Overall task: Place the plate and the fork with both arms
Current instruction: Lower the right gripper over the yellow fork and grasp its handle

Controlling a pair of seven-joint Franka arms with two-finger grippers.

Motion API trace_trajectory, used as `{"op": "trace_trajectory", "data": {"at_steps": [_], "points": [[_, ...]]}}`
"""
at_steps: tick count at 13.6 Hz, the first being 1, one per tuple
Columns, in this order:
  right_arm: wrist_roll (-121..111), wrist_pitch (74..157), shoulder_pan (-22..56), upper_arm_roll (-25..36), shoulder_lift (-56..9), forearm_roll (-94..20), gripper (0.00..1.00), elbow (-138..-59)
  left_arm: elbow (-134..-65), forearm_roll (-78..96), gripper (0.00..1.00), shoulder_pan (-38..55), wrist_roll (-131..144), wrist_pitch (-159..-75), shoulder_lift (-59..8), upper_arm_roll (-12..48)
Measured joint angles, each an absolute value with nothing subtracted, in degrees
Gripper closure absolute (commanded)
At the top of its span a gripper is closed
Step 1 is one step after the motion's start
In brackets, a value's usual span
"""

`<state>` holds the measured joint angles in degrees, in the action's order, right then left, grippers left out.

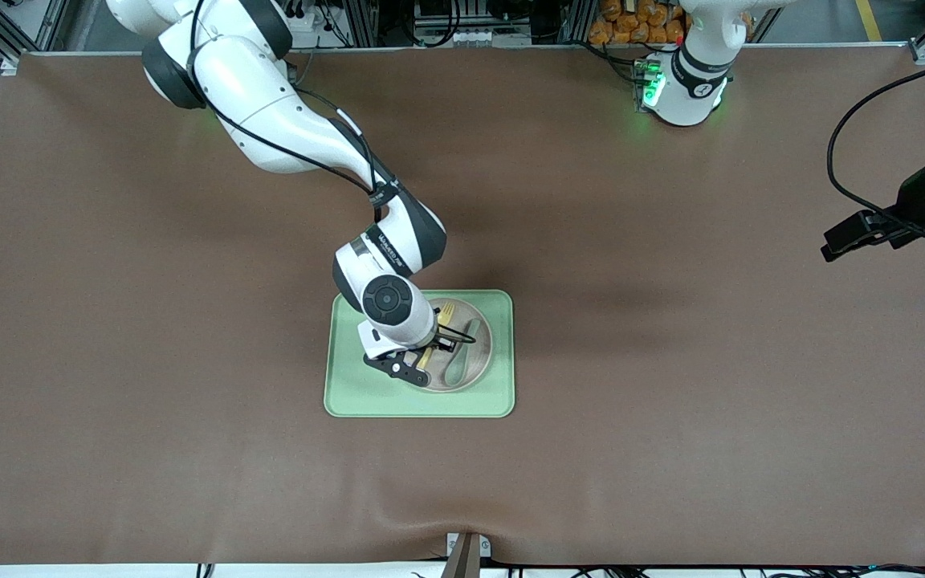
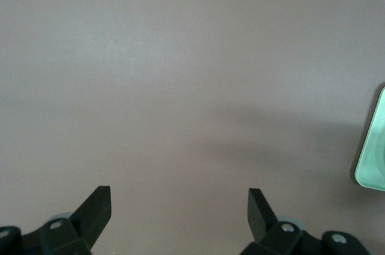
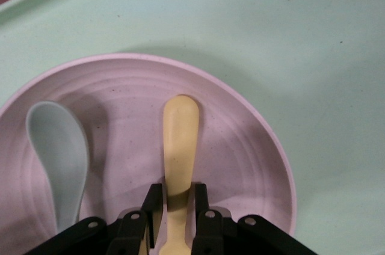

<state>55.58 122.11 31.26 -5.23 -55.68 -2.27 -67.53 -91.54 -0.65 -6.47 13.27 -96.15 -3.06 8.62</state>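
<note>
The beige speckled plate (image 1: pixel 478 347) (image 3: pixel 240 141) rests on the light green tray (image 1: pixel 350 401) (image 3: pixel 301 38). The pale yellow fork (image 1: pixel 446 311) (image 3: pixel 180 141) lies flat in the plate beside a grey-green spoon (image 1: pixel 462 357) (image 3: pixel 60 153). My right gripper (image 1: pixel 429 353) (image 3: pixel 177 198) is down in the plate, with one finger on each side of the fork's slim handle, not yet touching it. My left gripper (image 1: pixel 832 245) (image 2: pixel 179 198) waits over bare table at the left arm's end, open and holding nothing.
Brown table mat (image 1: pixel 671 441) surrounds the tray on every side. A corner of the tray (image 2: pixel 373 153) shows at the edge of the left wrist view. The left arm's base (image 1: pixel 683 88) stands at the table's back edge.
</note>
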Motion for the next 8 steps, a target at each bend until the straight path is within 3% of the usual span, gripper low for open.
{"op": "trace_trajectory", "data": {"at_steps": [8], "points": [[55.6,122.2,31.2,-5.1,-55.7,-2.3,0.97,-67.3,-91.6,-0.7,0.00,-6.5,13.3,-96.2,-3.1,8.7]]}}
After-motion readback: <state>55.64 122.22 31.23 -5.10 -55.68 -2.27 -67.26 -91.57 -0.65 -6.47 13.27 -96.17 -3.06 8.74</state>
